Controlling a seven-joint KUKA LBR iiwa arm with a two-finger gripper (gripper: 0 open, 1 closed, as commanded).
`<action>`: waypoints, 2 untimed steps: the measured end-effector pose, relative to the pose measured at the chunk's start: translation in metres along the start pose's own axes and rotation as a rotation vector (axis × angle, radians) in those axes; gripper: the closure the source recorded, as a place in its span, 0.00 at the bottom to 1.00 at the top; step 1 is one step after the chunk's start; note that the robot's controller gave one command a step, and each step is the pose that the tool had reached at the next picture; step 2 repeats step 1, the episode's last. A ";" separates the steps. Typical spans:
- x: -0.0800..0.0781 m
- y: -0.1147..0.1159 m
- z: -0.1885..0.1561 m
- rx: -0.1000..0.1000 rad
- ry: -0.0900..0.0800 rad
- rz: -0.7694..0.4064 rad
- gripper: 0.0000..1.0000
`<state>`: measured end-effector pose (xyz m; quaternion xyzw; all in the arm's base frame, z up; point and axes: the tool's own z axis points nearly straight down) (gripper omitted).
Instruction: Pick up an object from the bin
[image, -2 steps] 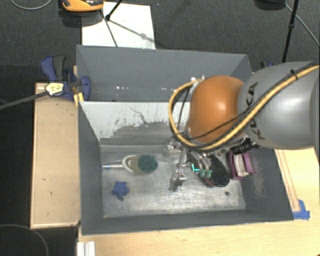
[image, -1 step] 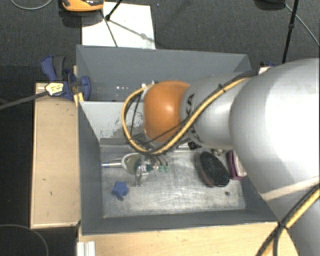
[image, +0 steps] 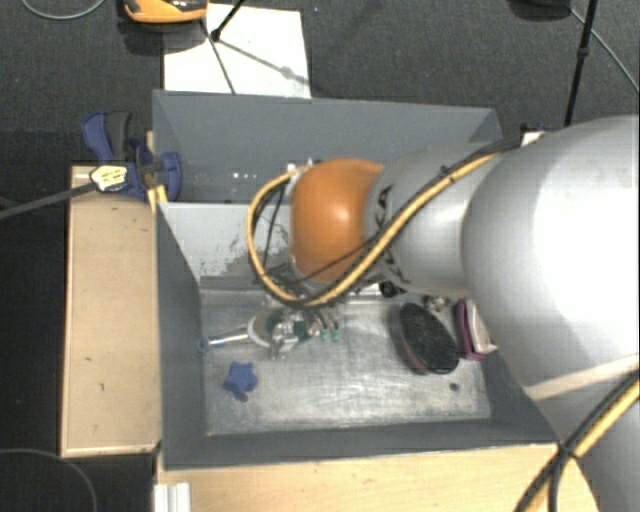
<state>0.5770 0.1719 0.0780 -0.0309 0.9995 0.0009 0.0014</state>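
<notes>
You look down on the grey bin (image: 350, 390) from above and somewhat off to one side, so its far and left walls face you. The bin sits mid-view; the arm (image: 560, 250) enters from the bin's right, much nearer your lens.

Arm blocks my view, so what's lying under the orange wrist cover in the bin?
Small silvery and green bits poke out below the orange wrist cover; anything further beneath is covered.

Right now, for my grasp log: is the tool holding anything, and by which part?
Cannot tell: the tool is down at a silvery-green clutter, left of centre.
</notes>
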 end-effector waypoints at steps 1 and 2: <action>0.004 0.020 -0.134 -0.001 -0.008 -0.037 1.00; 0.004 0.020 -0.134 -0.001 -0.008 -0.037 1.00</action>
